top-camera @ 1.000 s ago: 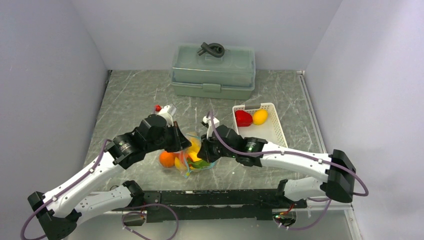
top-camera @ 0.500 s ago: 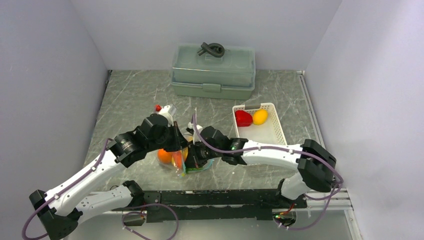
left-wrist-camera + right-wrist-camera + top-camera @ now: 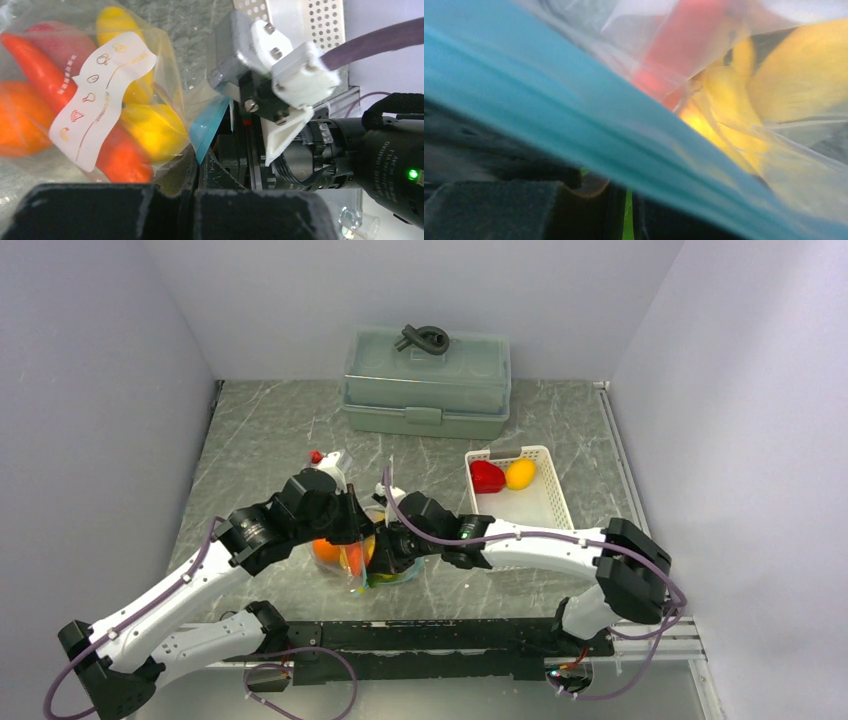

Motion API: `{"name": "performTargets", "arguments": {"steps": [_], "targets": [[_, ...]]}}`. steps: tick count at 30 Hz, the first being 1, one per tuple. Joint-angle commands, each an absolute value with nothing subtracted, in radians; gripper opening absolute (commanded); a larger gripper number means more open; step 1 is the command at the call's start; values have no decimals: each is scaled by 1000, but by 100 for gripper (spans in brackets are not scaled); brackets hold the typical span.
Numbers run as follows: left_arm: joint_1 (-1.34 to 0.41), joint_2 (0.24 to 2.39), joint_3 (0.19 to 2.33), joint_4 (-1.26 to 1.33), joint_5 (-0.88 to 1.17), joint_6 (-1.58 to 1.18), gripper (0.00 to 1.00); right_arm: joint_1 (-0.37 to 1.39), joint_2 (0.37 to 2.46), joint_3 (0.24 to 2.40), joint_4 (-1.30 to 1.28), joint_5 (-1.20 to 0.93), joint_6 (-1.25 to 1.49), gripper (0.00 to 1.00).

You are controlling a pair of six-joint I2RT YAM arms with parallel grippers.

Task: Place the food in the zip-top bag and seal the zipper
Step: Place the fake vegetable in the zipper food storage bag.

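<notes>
Now: zip-top bag point(image 3: 372, 558), food point(image 3: 145, 125) inside, mid-frame on counter point(image 3: 260, 430); left jaws pinched shut on bag edge; right jaws against zipper point(image 3: 574, 125), grip unclear; strip crosses right wrist view diagonally, upper left to lower right.

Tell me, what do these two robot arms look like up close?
The left arm and right arm have long white links dotted with small dark screws, joined by chunky black joints. A purple cable loops along each. A green light glows on the right arm's black wrist. The left gripper is matte black.
</notes>
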State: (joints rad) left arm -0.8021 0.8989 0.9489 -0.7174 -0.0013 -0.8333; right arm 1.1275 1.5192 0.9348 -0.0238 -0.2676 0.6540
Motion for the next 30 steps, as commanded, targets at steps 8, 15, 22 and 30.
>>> {"name": "performTargets", "arguments": {"steps": [8,15,22,30], "targets": [[-816,855,979,-656,40,-846,0,1127,1263,1019,-254,105,565,32],[-816,856,982,-661,35,-834,0,1102,1118,1025,-411,289,515,46],[-816,859,991,-674,24,-820,0,996,1020,1020,-532,373,457,74],[-815,853,1009,-701,3,-799,0,786,1009,1025,-612,396,400,100]]}}
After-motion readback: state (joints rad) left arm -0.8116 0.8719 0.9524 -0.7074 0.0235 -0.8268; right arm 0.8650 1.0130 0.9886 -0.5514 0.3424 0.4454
